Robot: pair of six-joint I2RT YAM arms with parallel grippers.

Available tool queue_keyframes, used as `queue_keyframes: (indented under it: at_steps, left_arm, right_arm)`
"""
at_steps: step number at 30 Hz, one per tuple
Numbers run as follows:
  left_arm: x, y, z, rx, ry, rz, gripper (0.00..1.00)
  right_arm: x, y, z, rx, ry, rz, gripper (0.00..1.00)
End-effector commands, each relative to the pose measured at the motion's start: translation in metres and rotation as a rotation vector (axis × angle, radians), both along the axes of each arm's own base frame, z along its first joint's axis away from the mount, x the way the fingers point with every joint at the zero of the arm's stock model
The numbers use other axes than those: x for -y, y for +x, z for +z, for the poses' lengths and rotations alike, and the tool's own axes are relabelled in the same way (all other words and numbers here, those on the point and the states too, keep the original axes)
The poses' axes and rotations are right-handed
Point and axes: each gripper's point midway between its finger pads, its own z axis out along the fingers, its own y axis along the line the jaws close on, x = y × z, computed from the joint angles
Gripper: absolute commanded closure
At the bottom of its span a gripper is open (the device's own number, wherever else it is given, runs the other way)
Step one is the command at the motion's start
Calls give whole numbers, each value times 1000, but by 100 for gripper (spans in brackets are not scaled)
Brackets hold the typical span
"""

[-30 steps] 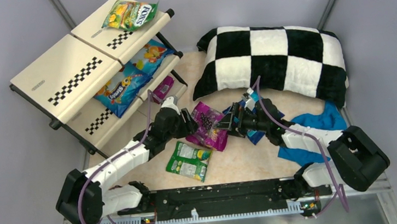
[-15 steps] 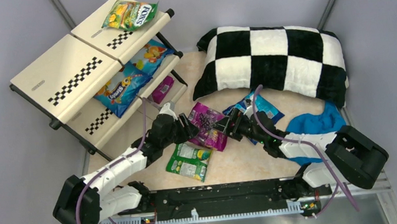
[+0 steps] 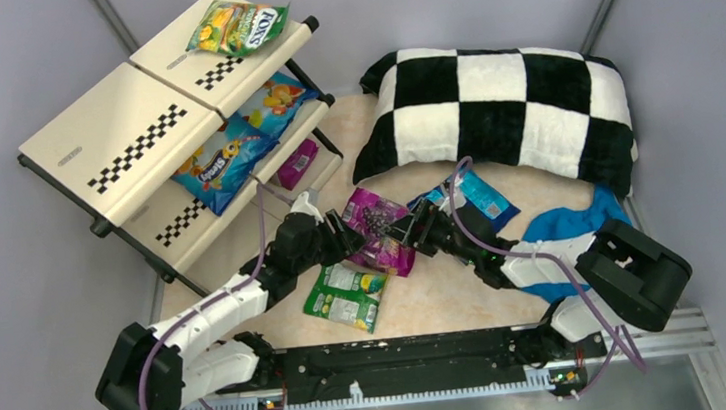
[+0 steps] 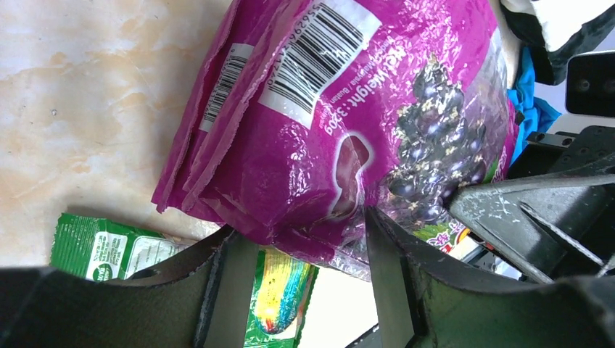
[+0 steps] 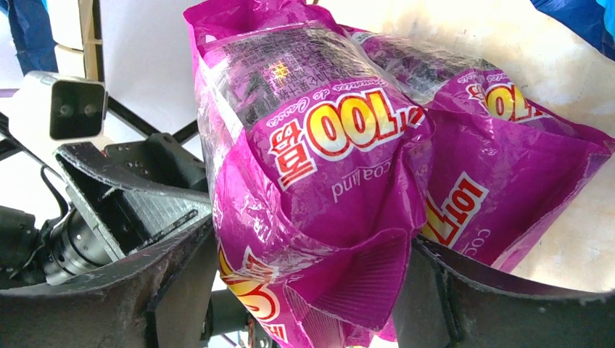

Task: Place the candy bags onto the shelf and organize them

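Note:
A magenta candy bag (image 3: 378, 229) with dark grapes hangs between both grippers in mid-table. My left gripper (image 3: 347, 235) is shut on its lower edge (image 4: 304, 181), clear of the table. My right gripper (image 5: 312, 235) stands open, a finger on either side of the bag's crumpled end (image 5: 326, 181) and brushing it. A second magenta bag (image 5: 493, 152) lies just behind it. A green-white bag (image 3: 346, 295) rests flat below. The cream shelf (image 3: 112, 139) holds the FOX'S bag (image 3: 239, 26) on top, blue bags (image 3: 233, 152) in the middle and a magenta one (image 3: 297, 161) at the bottom.
A checkered pillow (image 3: 500, 101) lies at the back right, with a blue bag (image 3: 479, 199) in front of it. A blue cloth (image 3: 582, 224) is bunched beside the right arm. Grey walls close in both sides.
My right gripper has slid left onto the magenta bag's end and its jaws have narrowed. The blue bag by the pillow is now only partly covered. The left gripper keeps its hold.

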Motion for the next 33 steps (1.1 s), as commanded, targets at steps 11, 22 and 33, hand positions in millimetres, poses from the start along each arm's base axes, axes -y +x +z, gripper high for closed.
queue_keyframes:
  at_steps: [11,22,33]
  left_arm:
    - [-19,4,52,166,153,-42,27]
    - [-15,4,281,796,137,-205,5]
    - [6,51,409,1227,213,-138,3]
  right_arm:
    - [-20,-2,56,59,136,28,65]
    - [-31,-5,98,52,248,81,73]
    - [-90,9,127,31,355,177,78]
